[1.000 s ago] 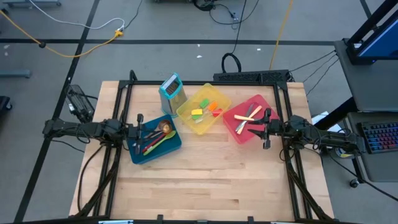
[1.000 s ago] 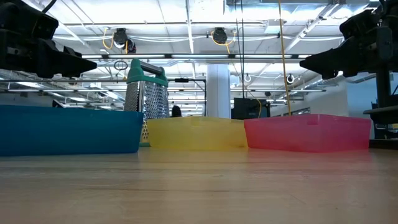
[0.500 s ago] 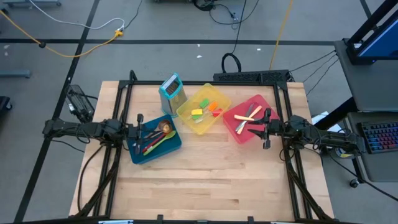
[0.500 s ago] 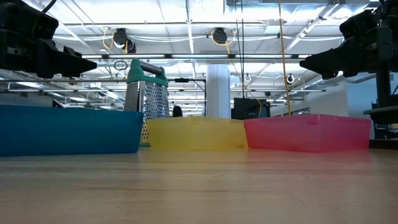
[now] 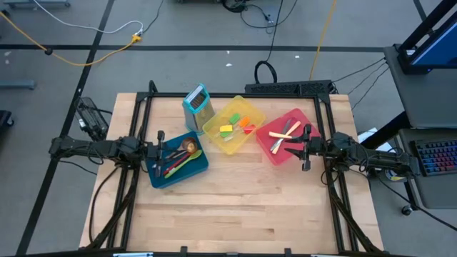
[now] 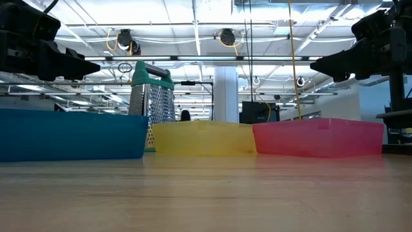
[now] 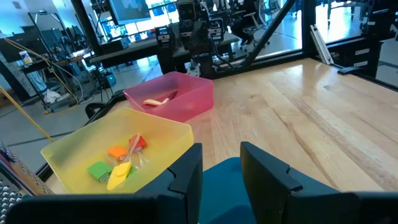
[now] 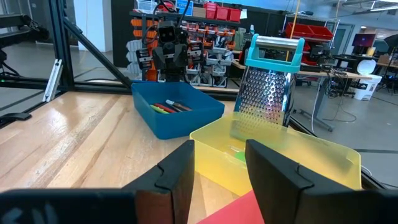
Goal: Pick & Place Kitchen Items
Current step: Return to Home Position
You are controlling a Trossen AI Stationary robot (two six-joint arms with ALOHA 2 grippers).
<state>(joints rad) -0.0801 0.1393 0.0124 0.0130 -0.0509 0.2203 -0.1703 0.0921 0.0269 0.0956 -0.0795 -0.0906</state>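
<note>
— Now, about the left gripper [image 5: 161,151]?
— Hangs above the blue bin [image 5: 186,175], over the end nearest its own arm. Spread apart, pinching nothing. Seen from its own wrist, just blue plastic below the gap.
— And the right gripper [image 5: 305,148]?
— Much the same. Poised over the outer edge of the red bin [image 5: 265,148], parted, holding nothing.
— Whereabouts of the spoons [image 5: 178,158]?
— Inside the blue bin, lying loosely crossed, red and green among them.
— The spatulas [image 5: 235,127]?
— Down in the yellow bin [image 5: 214,140], which sits between the other two and close against both. Hard to say whether actually touching. Green, orange, red and yellow heads, bunched together near the middle.
— The knives [image 5: 285,135]?
— Crossed on the floor of the red bin, cream against pink.
— Anything else on the table [image 5: 235,207]?
— A teal-framed grater [image 5: 198,102], upright, just behind the spot where blue and yellow bins meet.
— And from table height?
— Three bin walls in a row, blue, yellow, red, with the grater rising behind the first two. No telling the contents from there. Both arms high at the outer edges, well clear of the wood.
</note>
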